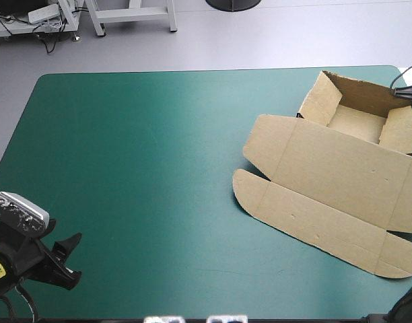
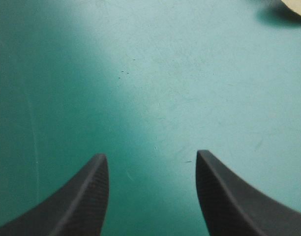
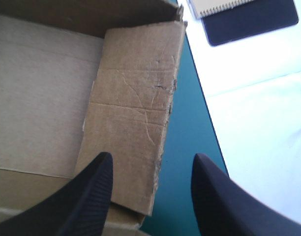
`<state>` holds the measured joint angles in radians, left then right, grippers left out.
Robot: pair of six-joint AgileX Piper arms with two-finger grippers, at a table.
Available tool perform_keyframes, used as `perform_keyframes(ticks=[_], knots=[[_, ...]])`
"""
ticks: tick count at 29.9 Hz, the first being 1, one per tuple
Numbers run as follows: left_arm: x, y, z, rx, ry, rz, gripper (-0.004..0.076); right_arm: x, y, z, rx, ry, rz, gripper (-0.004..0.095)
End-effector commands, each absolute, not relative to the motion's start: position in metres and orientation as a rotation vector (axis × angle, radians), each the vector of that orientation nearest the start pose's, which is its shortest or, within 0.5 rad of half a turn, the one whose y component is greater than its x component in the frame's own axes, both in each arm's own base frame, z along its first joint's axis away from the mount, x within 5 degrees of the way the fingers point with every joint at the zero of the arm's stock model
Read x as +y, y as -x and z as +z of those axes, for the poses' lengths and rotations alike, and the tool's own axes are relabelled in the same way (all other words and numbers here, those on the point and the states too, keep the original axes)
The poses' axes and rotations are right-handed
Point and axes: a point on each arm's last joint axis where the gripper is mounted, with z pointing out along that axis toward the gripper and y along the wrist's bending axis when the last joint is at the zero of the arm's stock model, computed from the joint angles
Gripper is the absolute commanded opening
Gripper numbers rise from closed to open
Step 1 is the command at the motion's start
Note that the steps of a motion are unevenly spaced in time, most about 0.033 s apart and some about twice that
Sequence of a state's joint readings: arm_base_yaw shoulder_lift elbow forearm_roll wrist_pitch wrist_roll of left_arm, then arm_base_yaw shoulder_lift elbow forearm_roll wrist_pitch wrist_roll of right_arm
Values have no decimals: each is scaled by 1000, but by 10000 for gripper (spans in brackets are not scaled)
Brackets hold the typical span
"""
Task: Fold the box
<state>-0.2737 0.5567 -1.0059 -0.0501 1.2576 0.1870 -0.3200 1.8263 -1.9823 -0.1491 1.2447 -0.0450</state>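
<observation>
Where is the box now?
In the high view the box lies at the right side of the table, near its far right corner; the right gripper hovers over one wall.

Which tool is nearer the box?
Right. The right tool hangs open over a wall of the box; the left tool is well away from it, over bare cover.
</observation>
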Motion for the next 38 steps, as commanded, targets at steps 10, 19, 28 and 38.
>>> perform_keyframes(ticks=[10,19,28,38], knots=[[-19,-49,395,2219,-647,-62,382,-45,-195,536,2095,-178,13,207],[-26,-61,346,2357,-676,-125,382,5,-40,505,1816,-42,-85,143],[-30,-51,300,2357,-656,-235,337,10,35,380,1779,-123,-244,141],[-29,-26,292,2147,-600,-314,223,10,9,323,1845,-197,-77,125]])
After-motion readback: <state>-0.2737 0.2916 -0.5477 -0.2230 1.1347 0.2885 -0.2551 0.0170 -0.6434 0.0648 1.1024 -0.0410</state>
